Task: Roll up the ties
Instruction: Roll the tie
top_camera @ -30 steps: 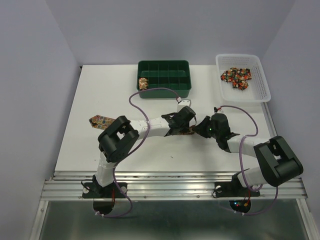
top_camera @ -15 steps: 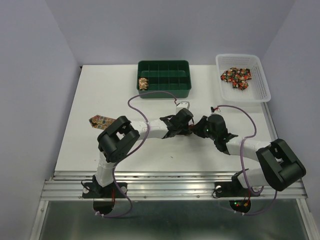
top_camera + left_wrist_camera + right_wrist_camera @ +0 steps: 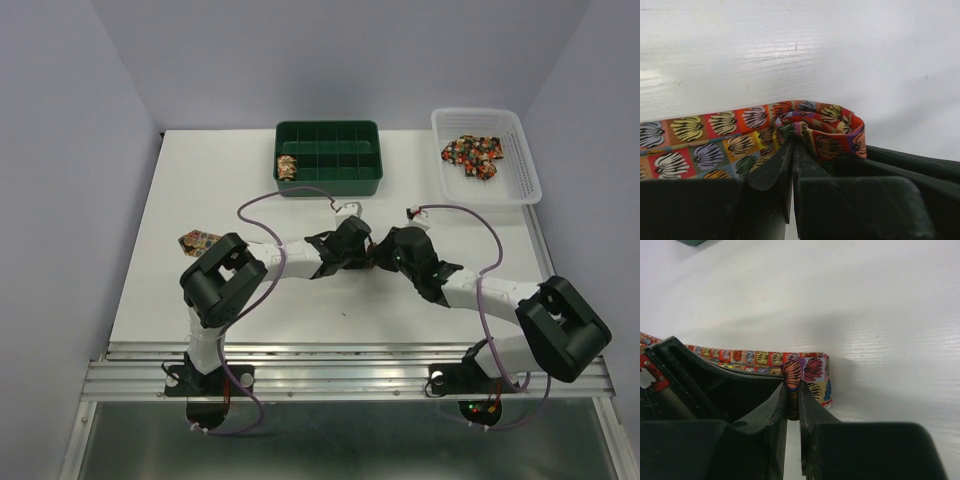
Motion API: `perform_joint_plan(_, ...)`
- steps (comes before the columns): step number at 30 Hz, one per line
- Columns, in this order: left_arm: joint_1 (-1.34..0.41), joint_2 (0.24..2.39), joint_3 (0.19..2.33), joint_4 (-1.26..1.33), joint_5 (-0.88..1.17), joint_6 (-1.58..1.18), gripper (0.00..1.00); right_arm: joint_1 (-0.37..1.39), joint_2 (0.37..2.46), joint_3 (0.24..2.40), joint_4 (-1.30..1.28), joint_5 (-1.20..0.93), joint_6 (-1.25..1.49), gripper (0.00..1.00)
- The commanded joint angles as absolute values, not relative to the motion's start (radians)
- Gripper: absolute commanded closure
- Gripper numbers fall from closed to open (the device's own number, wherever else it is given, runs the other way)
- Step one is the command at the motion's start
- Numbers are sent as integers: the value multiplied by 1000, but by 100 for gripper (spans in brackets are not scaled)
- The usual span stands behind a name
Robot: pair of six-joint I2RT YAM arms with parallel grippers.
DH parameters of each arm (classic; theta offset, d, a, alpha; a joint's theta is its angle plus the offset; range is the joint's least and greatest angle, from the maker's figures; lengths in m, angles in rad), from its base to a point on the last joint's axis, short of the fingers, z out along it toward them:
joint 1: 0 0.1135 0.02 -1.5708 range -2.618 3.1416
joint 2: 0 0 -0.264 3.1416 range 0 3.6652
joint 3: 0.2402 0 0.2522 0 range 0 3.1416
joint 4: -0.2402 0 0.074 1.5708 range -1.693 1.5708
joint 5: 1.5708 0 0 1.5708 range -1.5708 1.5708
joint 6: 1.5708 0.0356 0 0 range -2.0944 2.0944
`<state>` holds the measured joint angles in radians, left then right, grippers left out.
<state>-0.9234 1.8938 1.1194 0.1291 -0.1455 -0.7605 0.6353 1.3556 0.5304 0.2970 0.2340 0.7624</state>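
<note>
End effector, left (image 3: 792,145): jaws nearly together, nipping the inner turns of a narrow fabric necktie with a red, orange and gold patchwork print (image 3: 740,142); a small started coil sits just past the tips.
End effector, right (image 3: 793,390): jaws narrow, clamped on the folded end of the same necktie, facing the left one.
Necktie: flat on the white counter (image 3: 180,310); strip runs leftward from the coil, wide pointed end well to the left.
Progress (judgement): early; most of the strip unrolled.
Technique: turn the coil toward the free length under light tension; hold edges square so turns stack rather than cone; one end effector pins the core while the other regrips; leave the strip lying on the counter.
Tray: dark green compartmented plastic tray (image 3: 330,187), far edge, one finished roll (image 3: 287,166) in its leftmost column.
Basket: white slotted plastic basket (image 3: 520,180), far right, bunched ties (image 3: 473,153) of a darker print.
</note>
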Motion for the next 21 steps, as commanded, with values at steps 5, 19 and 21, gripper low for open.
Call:
perform_joint_plan(5, -878, 1848, 1031, 239, -58, -788, 88, 736, 1428, 696, 255, 382, 819, 99)
perform_joint_plan(19, -844, 1810, 956, 298, -34, -796, 91, 850, 1623, 830, 155, 503, 834, 99)
perform_joint_plan(21, -844, 1806, 948, 296, -32, -798, 91, 862, 1654, 838, 155, 509, 836, 99)
